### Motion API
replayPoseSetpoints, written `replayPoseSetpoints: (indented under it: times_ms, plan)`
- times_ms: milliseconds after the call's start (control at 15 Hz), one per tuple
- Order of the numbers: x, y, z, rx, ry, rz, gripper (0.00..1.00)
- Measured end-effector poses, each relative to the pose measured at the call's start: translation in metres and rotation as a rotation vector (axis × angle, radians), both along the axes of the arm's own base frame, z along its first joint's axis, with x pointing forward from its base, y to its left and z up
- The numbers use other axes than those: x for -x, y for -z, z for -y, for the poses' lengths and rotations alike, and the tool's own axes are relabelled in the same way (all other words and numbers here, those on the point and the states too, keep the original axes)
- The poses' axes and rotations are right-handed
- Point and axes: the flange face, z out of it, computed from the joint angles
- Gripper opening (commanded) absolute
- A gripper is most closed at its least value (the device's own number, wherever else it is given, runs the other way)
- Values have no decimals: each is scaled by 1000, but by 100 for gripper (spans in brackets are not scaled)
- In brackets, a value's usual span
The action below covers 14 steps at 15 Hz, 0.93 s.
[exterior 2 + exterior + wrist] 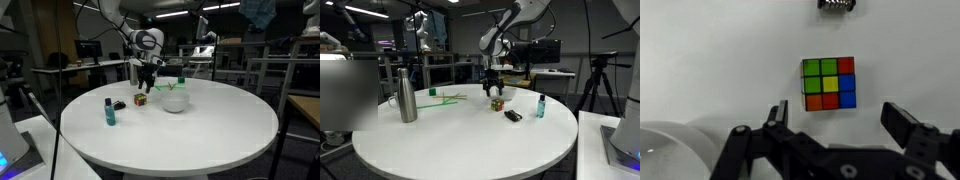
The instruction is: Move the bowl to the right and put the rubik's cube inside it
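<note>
The rubik's cube (829,83) lies on the white round table, showing green, yellow, red, orange and blue squares. It also shows in both exterior views (497,102) (141,100). The white bowl (175,101) sits on the table right beside the cube, and its rim shows at the lower left of the wrist view (670,150). My gripper (838,118) is open and empty. It hovers just above the cube, with its fingers (492,86) (148,84) spread wider than the cube.
A tall steel bottle (407,95) stands at one side of the table, with green sticks (445,96) near it. A small teal bottle (540,106) (110,111) and a flat black object (513,115) (120,104) lie near the cube.
</note>
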Motion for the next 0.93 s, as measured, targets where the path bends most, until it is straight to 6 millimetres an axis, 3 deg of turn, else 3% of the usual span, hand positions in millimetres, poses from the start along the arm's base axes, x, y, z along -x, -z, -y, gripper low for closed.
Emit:
replayPoseSetpoints:
  times_ms: [333, 933]
  plan:
    - [13, 14, 1, 13, 55, -39, 100]
    - [17, 17, -2, 13, 69, -53, 100]
